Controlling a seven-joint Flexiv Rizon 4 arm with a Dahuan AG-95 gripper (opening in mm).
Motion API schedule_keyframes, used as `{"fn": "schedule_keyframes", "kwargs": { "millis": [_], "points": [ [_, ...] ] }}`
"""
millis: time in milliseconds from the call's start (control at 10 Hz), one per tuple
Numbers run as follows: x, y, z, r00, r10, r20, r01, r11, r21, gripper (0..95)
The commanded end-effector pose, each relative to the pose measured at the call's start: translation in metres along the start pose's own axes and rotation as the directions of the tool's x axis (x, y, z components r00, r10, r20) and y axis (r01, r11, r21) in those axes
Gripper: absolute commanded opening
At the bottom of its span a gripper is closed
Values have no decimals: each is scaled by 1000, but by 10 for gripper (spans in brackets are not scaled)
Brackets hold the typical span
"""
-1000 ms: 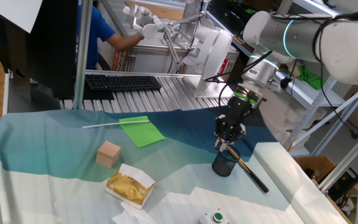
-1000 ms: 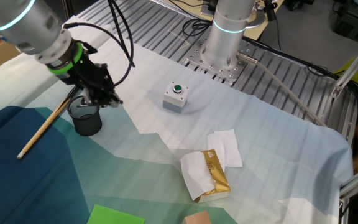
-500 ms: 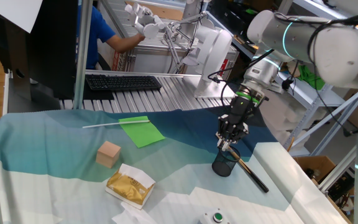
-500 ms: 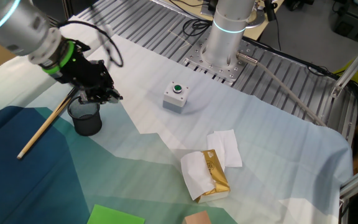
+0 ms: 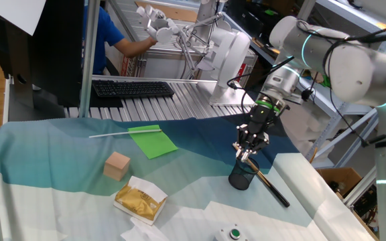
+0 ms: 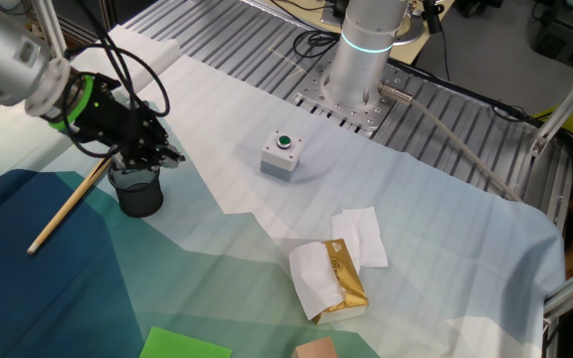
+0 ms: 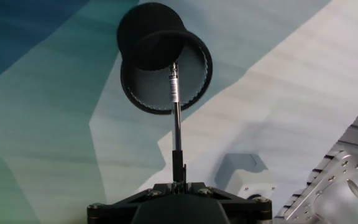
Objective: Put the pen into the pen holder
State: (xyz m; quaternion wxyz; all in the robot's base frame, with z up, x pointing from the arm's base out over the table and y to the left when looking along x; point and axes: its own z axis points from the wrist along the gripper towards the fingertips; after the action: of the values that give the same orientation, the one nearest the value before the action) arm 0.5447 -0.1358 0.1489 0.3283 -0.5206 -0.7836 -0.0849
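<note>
Gripper (image 7: 178,186) pinches the pen (image 7: 175,106) by its rear end, tip hovering over the pen holder (image 7: 166,71) mouth. Best to centre the tip, lower inside the rim, then release.

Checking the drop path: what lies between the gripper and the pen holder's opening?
Only the pen itself, held in the gripper, its tip over the pen holder mouth; the hand view shows nothing else between.
</note>
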Motion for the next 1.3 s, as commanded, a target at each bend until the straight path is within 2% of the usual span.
{"fn": "schedule_keyframes", "kwargs": {
  "millis": [100, 400, 700, 900, 1000, 1200, 1300],
  "points": [
    [1, -7, 9, 999, -24, 26, 24, 1000, -17, 190],
    [1, -8, 10, 1000, -6, 23, 7, 1000, -9, 760],
    [2, -9, 10, 1000, 2, 26, -2, 1000, -9, 760],
    [8, -12, 10, 998, 1, 58, -1, 1000, -10, 760],
    [11, -12, 11, 995, -5, 102, 5, 1000, -5, 760],
    [12, -14, 11, 972, -36, 234, 41, 999, -16, 760],
    [12, -15, 11, 940, -91, 330, 96, 995, 0, 570]
  ]
}}
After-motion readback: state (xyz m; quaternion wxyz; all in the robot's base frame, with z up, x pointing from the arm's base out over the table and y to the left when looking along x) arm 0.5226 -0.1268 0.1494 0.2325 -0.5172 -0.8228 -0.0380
